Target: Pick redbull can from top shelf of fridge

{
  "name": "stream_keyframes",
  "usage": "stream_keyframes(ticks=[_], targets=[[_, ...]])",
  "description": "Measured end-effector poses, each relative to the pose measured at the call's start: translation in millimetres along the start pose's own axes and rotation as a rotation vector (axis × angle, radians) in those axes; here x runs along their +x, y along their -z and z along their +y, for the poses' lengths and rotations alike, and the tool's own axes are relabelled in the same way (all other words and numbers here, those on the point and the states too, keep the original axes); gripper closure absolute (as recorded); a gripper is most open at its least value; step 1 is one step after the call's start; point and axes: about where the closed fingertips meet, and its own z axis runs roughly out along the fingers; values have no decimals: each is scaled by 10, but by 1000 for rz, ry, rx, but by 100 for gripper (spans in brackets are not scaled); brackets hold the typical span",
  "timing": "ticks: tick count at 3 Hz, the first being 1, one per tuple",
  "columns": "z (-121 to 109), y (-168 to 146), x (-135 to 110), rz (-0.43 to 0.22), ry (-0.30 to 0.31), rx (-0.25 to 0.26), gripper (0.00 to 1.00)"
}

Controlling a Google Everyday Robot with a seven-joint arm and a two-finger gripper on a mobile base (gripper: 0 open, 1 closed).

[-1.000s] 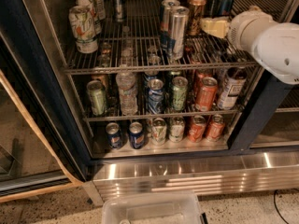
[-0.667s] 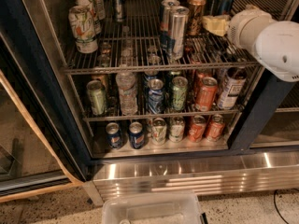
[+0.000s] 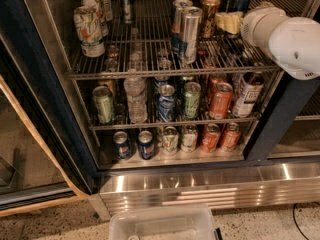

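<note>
gripper (image 3: 229,22) near the redbull can (image 3: 243,0); cannot tell its state. a skewed reach could topple it or the brown can (image 3: 210,11).

The fridge (image 3: 30,84) has a dark blue-black frame and a ribbed, silvery steel base. Its top shelf (image 3: 150,74) is chrome wire in thin parallel bars. On it at the left stand white cans (image 3: 89,26) with green and red print, a plain silver can (image 3: 190,29) mid-shelf, and a brown-gold can (image 3: 210,11) behind. The gripper (image 3: 229,21), pale yellow, sits over the shelf's right side on a white arm (image 3: 290,39). Lower down I see a green can (image 3: 103,104), an orange can (image 3: 220,100) and two dark blue cans (image 3: 145,144). The floor (image 3: 260,224) is speckled beige.
</note>
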Motion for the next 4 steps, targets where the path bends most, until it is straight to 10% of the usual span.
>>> stream_keyframes(ticks=[4], targets=[[-241, -635, 16, 5, -24, 63, 37]])
